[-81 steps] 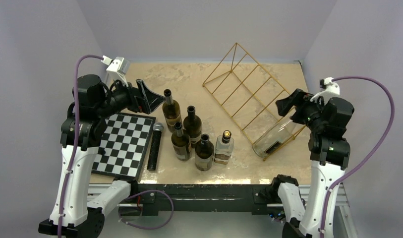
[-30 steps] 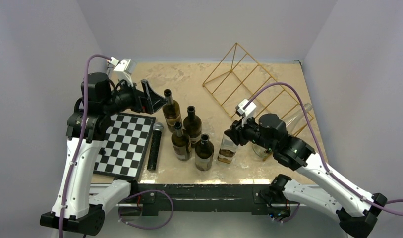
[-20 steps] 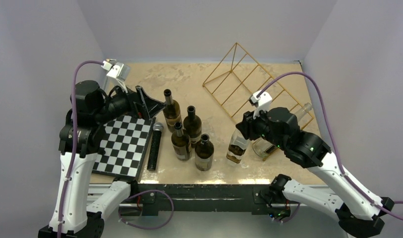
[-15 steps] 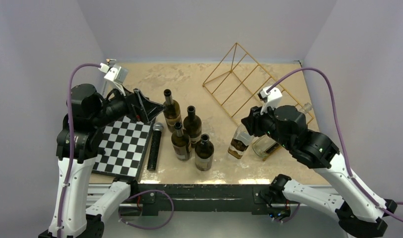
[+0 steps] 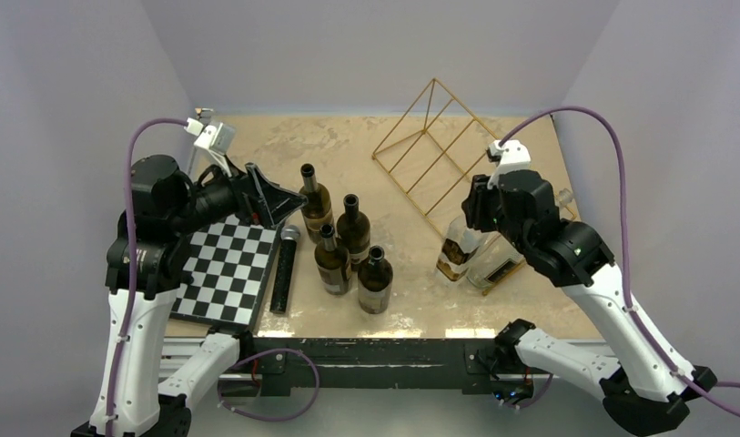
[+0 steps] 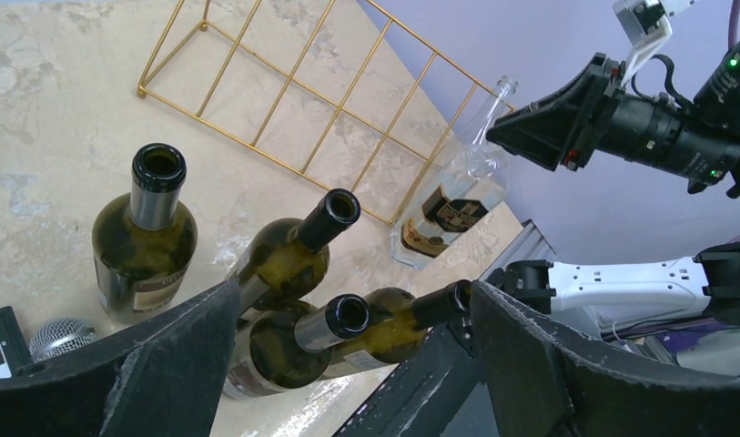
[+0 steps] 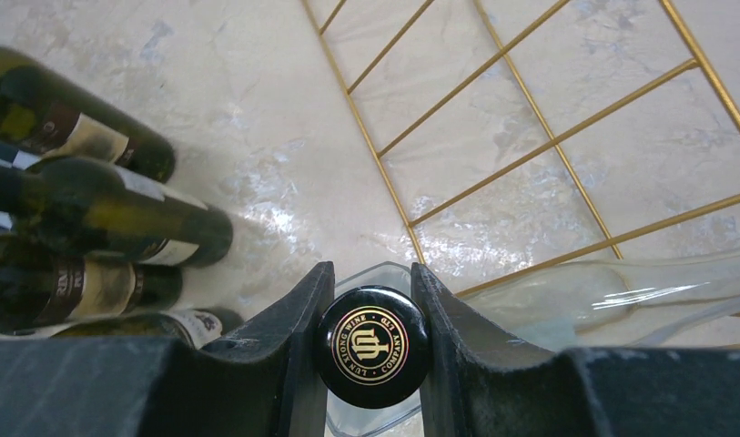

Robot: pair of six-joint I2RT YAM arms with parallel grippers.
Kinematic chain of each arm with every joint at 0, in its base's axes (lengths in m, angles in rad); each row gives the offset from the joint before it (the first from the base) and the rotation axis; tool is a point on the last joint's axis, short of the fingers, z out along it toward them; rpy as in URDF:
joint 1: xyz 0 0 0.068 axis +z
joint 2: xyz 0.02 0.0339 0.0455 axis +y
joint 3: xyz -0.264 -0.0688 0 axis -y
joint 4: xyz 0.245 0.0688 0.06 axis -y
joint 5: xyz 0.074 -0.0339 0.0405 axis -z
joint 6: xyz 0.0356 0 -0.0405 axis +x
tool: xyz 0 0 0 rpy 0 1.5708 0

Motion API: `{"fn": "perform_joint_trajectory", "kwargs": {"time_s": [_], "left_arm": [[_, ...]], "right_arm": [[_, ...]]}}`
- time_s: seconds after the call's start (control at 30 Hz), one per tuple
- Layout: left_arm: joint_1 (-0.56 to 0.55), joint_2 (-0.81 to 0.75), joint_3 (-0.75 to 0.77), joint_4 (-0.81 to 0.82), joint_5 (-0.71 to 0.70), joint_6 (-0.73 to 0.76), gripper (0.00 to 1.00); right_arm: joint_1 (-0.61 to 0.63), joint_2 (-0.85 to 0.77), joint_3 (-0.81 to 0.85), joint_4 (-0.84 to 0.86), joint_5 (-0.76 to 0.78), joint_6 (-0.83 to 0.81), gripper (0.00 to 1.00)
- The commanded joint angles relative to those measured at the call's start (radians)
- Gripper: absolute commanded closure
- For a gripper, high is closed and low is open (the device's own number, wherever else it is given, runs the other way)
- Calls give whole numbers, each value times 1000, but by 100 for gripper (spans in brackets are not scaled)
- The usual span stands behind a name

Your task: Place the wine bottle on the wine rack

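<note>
My right gripper (image 7: 372, 305) is clamping the round black cap, printed with a gold emblem, of the wine bottle (image 5: 458, 254). The two matte black fingers (image 7: 302, 319) are pressing against opposite sides of the cap. The bottle is clear glass with a dark label low on its body. It is hanging below my wrist, slightly tilted, with its base just beside the near end of the wine rack (image 5: 446, 153). I cannot tell whether it is touching the wire.

The rack is a thin gold wire frame shaped like a triangular prism, its parallel bars sloping over the beige marbled table (image 5: 348, 146). A second clear bottle (image 7: 621, 291) is lying on the rack's nearest slot.

My left gripper (image 6: 352, 289) is standing wide open and holding nothing, above four dark green glass bottles (image 5: 350, 244). These are standing upright in a cluster at mid-table. To their left, a black cylindrical microphone (image 5: 284, 269) with a mesh head is lying beside a flat black-and-white chessboard (image 5: 225, 264).
</note>
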Motion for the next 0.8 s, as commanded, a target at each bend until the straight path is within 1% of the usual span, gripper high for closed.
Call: {"fn": "perform_joint_trajectory", "kwargs": {"time_s": [0.0,0.1,0.3,0.77], "left_arm": [[-5,-19,-10,32,38,-39,1],[-5,-23,-13,25,44,-40,1],[-5,-30,-49,22,34,-41,1],[-5,-34,-73,44,43,-41,1]], "right_arm": [[-95,-15,31,201,-99,30,100],[-135,7,25,237,-144,34,100],[-187,46,20,281,-163,32,100],[-322,139,22,351,-226,17,100]]}}
